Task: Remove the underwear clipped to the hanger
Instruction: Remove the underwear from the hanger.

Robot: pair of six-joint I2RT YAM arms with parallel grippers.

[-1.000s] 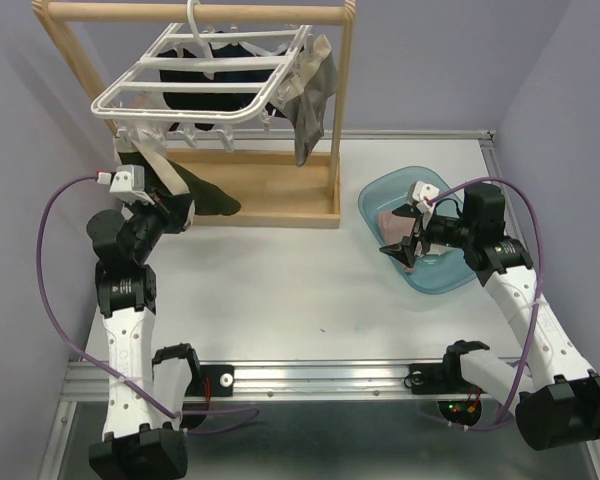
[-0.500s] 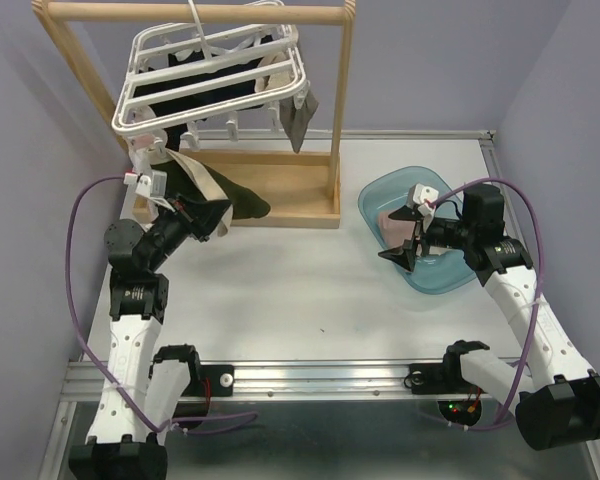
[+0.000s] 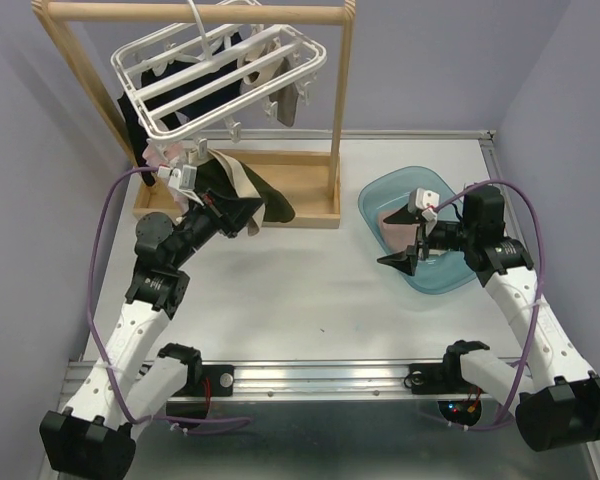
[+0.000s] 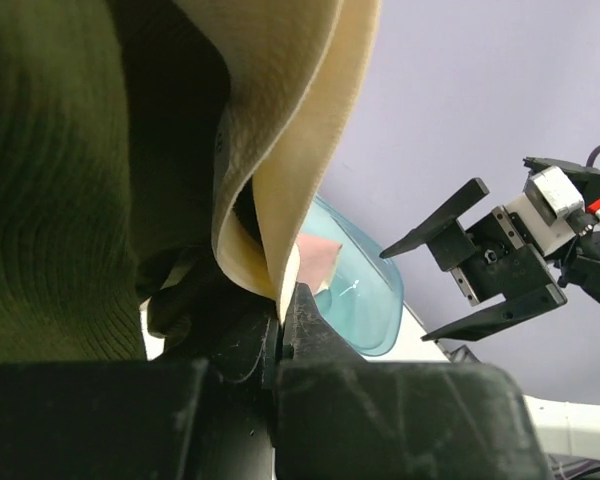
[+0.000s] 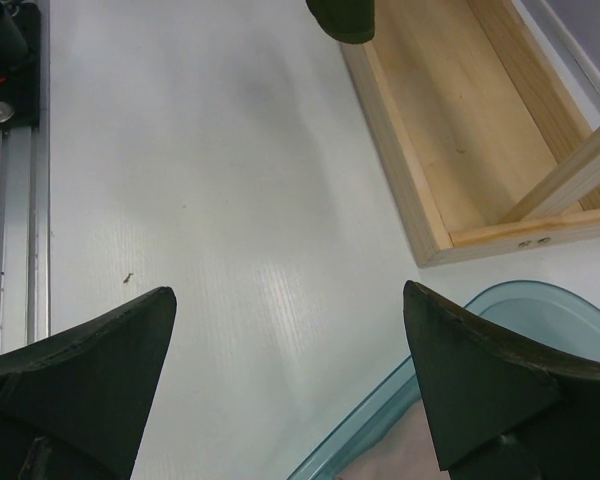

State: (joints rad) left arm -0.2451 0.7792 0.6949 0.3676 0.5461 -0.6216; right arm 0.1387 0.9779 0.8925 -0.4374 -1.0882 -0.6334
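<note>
The white hanger [image 3: 220, 70] hangs tilted from the wooden rail, with black underwear [image 3: 132, 118] and a grey piece [image 3: 283, 100] clipped under it. My left gripper [image 3: 250, 216] is shut on a dark olive piece of underwear with a cream band [image 3: 242, 188], below the hanger's front edge. The left wrist view shows the olive cloth [image 4: 60, 200] and the cream band [image 4: 280, 150] pinched between the closed jaws of the left gripper [image 4: 283, 300]. Whether a clip still holds it I cannot tell. My right gripper [image 3: 405, 258] stands open at the left rim of the teal basin [image 3: 450, 275], holding nothing.
The wooden rail stand [image 3: 280, 205] fills the back left; its base tray [image 5: 460, 130] shows in the right wrist view. A pink garment [image 3: 390, 220] lies in the basin [image 5: 540, 320]. Lilac walls close in left, right and behind.
My left arm has swung right and forward, pulling the olive and cream underwear along. The hanger has swung and tilted to the right. The right arm has barely moved.
</note>
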